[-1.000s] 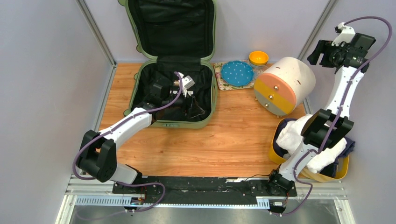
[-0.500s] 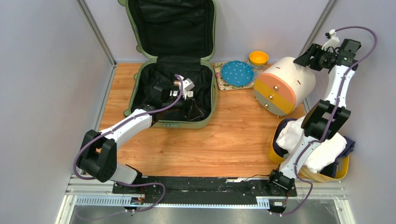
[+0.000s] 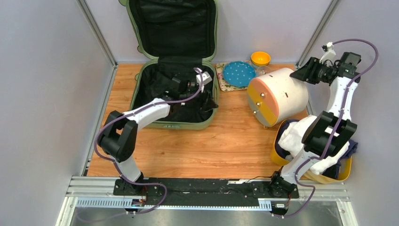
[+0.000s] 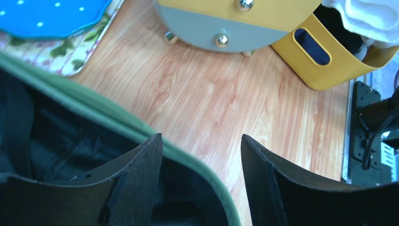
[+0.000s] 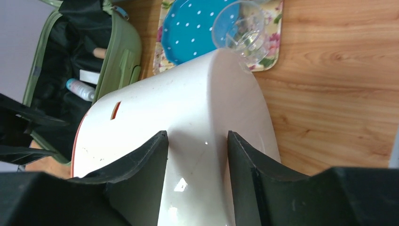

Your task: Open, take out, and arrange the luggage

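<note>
The sage-green luggage [image 3: 183,125] lies open at the back left, its lid upright against the wall and black lining showing. My left gripper [image 3: 207,101] is open at the case's right side. In the left wrist view my left gripper [image 4: 202,141] straddles the green rim [image 4: 94,106], one finger inside the case and one over the table, holding nothing. My right gripper [image 3: 297,75] is open against the back end of the round cream-and-orange drawer box [image 3: 282,92]. Seen from the right wrist, my right gripper [image 5: 197,136] has its fingers spread over the box's white wall [image 5: 188,94].
A blue dotted plate [image 3: 238,73] on a floral mat and an orange bowl [image 3: 260,58] sit behind the box, beside a clear cup [image 5: 237,23]. A yellow tray [image 3: 277,157] with white towels [image 3: 294,136] stands at the front right. Small toiletries [image 5: 80,89] lie in the case.
My left arm swung right across the case to its right rim. My right arm dropped onto the drawer box, which slid and turned left. Both grippers narrowed, the right more.
</note>
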Available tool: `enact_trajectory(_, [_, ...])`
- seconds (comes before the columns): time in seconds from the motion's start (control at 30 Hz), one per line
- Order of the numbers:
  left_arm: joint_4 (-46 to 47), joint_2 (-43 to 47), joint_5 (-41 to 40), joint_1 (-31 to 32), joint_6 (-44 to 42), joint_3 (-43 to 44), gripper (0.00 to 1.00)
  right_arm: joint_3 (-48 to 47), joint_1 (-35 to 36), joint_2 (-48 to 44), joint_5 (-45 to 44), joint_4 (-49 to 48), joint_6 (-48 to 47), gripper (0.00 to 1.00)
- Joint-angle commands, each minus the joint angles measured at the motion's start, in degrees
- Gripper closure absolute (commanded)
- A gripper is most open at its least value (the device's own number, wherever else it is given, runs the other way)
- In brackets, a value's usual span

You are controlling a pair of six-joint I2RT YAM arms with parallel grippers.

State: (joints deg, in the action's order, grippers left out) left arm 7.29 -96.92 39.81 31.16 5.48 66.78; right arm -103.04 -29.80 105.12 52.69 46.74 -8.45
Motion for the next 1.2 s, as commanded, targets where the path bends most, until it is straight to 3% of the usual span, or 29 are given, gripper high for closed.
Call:
enact_trajectory(0.0, [7.47,-4.14,0.18,4.6,-5.37,3.96,0.31,6.53,2.2,-0.88,-0.22,8.89,-2.72,0.5])
enact_trajectory(0.17, [9.23,-9.5,-2.54,8.91,-13.9,6.16,0.37,9.79,3.08,-2.81,0.49,9.51,-3.15,0.5])
enact_trajectory(0.6, [13.28,-19.44,-13.18,18.76,-17.6,10.11,0.51,17.97,4.23,-8.62,0.93,9.25,-4.03,0.5])
enact_trajectory(1.17, [15.21,-29.11,-18.45,19.64,-15.24,17.24,0.6,15.33,4.31,-8.26,0.67,9.16,-3.51,0.48])
